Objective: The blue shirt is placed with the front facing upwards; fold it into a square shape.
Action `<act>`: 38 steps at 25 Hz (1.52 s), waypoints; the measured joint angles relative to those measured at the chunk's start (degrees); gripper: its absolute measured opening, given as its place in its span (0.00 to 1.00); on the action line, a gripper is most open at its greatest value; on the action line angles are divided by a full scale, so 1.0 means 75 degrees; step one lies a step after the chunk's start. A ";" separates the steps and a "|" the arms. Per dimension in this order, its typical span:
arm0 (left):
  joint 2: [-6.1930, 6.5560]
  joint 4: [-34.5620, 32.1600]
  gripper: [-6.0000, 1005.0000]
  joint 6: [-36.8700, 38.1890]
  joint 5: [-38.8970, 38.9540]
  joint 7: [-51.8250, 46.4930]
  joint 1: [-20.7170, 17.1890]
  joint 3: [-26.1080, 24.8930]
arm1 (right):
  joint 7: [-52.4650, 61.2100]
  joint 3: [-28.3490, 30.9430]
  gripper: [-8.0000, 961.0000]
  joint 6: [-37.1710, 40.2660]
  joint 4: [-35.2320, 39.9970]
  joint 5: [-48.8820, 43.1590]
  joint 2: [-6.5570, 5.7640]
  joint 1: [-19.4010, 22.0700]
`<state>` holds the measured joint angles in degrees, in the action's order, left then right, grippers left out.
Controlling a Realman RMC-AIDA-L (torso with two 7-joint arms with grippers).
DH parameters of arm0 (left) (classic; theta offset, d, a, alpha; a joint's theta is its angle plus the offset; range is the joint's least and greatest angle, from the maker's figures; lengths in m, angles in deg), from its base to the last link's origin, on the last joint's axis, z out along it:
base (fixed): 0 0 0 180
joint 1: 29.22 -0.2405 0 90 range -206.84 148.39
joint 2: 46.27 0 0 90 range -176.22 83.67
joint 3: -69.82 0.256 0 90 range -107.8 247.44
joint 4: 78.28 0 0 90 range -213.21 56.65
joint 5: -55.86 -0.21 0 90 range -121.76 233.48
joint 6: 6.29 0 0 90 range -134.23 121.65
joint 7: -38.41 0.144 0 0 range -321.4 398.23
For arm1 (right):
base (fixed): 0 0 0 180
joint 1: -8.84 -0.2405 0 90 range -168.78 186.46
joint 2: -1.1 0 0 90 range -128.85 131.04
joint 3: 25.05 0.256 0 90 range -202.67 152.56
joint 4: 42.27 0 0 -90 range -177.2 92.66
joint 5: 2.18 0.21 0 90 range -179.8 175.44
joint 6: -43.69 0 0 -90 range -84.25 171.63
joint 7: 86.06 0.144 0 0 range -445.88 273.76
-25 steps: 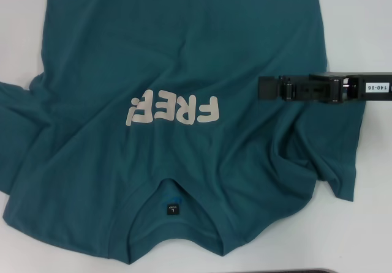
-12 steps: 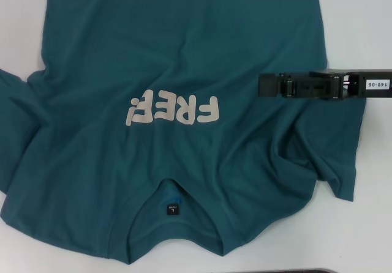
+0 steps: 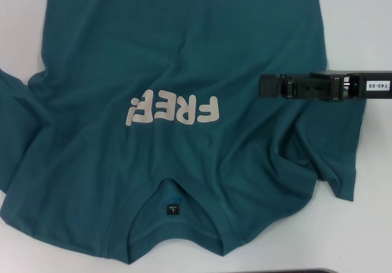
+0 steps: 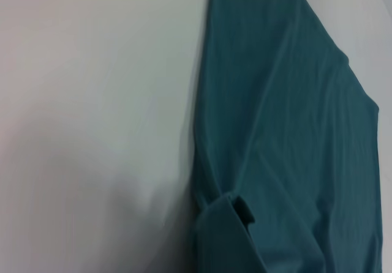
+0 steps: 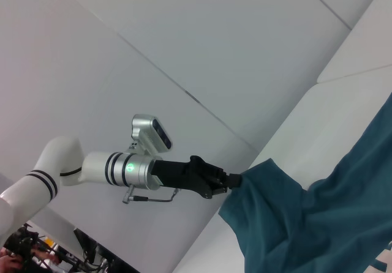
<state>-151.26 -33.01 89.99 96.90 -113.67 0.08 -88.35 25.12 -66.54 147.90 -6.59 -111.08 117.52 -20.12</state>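
Left gripper (image 5: 229, 179): black fingers pinched together on the tip of a sleeve of the large dark teal-blue cotton T-shirt (image 3: 184, 71), seen only from the right wrist camera; the sleeve corner is lifted clear of the white table (image 3: 361, 22) and the cloth drapes down from the grip. Behind the fingers, a silver wrist with a green light and a white arm (image 5: 55, 163). Right gripper (image 3: 264, 86): black body reaching in from the right edge of the head view, above the shirt's right flank, level with the chest print; a white label reading "140-06" on its housing. Cannot tell whether its jaws are apart or together. Shirt lies front up across the table, collar at the near edge, hem at the far edge, so the pale grey-white block letters "FREE" (image 3: 173, 110) read upside down from the head camera. Small dark neck label (image 3: 173, 209) visible inside the collar. Right sleeve bunched with heavy creases beneath and near the right gripper; left side runs out of the head view.
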 joint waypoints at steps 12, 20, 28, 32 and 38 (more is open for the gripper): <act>-0.0296 0.0556 0.00 0.0430 -0.0073 -0.0295 0.0154 0.0177 | 0.0000 -0.0012 0.86 -0.0001 0.0000 -0.0016 0.0008 -0.0004; -0.1171 0.0625 0.00 0.0326 -0.0070 -0.0277 0.0317 0.0205 | 0.0000 -0.0007 0.86 -0.0009 0.0000 -0.0029 -0.0005 -0.0009; -0.1547 0.0571 0.00 0.0385 -0.0069 -0.0295 0.0625 0.0271 | 0.0000 -0.0013 0.86 -0.0034 -0.0011 -0.0035 -0.0009 -0.0034; -0.1583 0.0542 0.00 0.0345 -0.0077 -0.0346 0.0677 0.0314 | 0.0000 -0.0012 0.85 -0.0035 -0.0012 -0.0035 -0.0008 -0.0017; -0.1666 0.0538 0.00 0.0036 -0.0134 -0.0536 0.0626 0.0719 | 0.0038 -0.0013 0.85 -0.0035 -0.0012 -0.0022 -0.0008 -0.0005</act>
<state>-163.76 -28.98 90.26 95.89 -117.69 4.77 -82.96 25.41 -66.63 147.64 -6.68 -111.24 117.46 -20.15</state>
